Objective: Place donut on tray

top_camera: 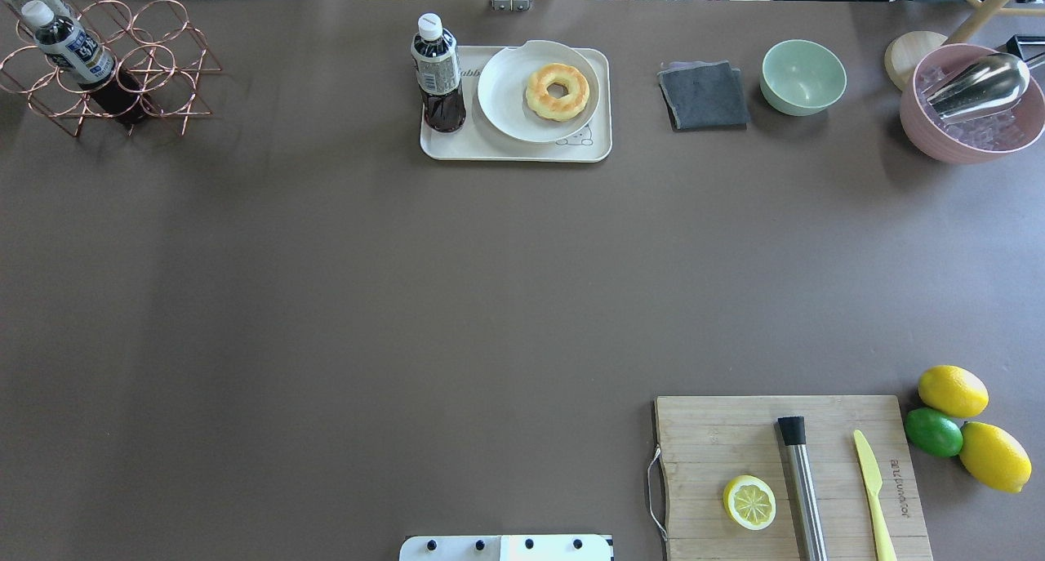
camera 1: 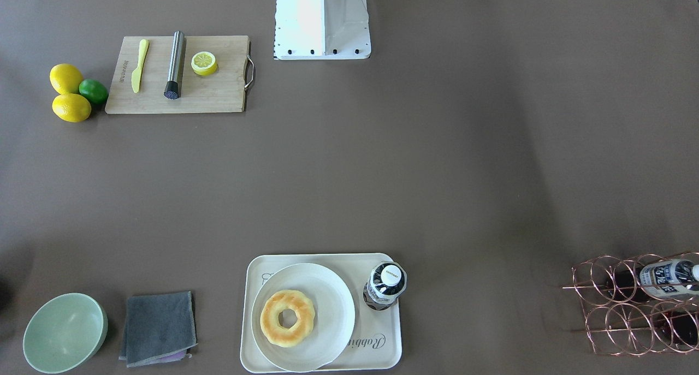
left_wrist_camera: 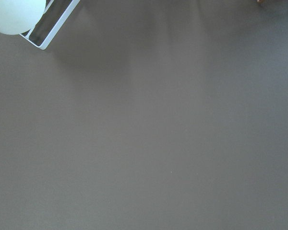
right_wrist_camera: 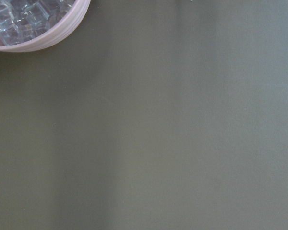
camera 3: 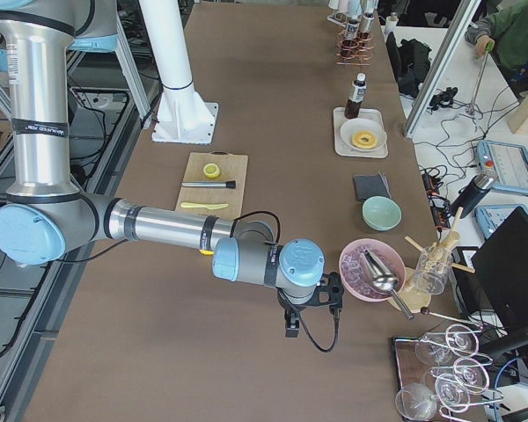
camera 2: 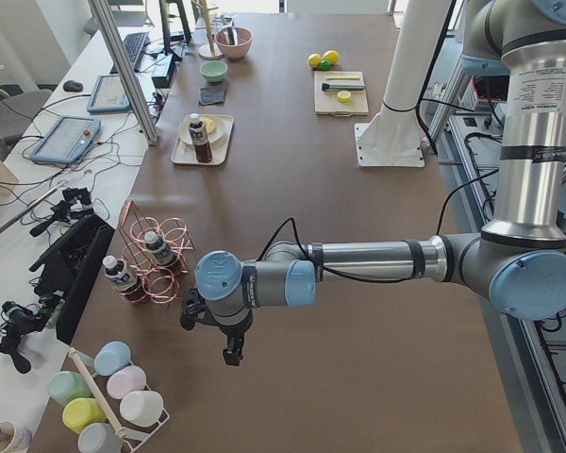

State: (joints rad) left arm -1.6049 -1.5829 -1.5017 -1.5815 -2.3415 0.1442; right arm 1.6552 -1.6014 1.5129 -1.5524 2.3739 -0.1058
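Observation:
The golden-yellow donut [camera 1: 270, 317] lies on a round white dish [camera 1: 327, 296] that sits on the cream rabbit tray [camera 1: 382, 358] at the table's far side; it also shows in the overhead view [top_camera: 539, 94] on the tray [top_camera: 522, 153]. A dark drink bottle [camera 1: 385, 285] stands on the same tray. My left gripper [camera 2: 231, 357] hangs over the table's left end, far from the tray. My right gripper [camera 3: 291, 330] hangs over the right end beside a pink bowl. Neither shows in the overhead, front or wrist views, but both are open.
A wooden cutting board [top_camera: 735, 430] holds a lemon half [top_camera: 749, 502], a steel muddler [top_camera: 804, 487] and a yellow knife [top_camera: 872, 483]. Two lemons and a lime [top_camera: 932, 432] lie beside it. A green bowl [top_camera: 803, 77], grey cloth [top_camera: 702, 95], pink ice bowl [top_camera: 971, 104] and copper bottle rack [top_camera: 106, 63] line the far edge.

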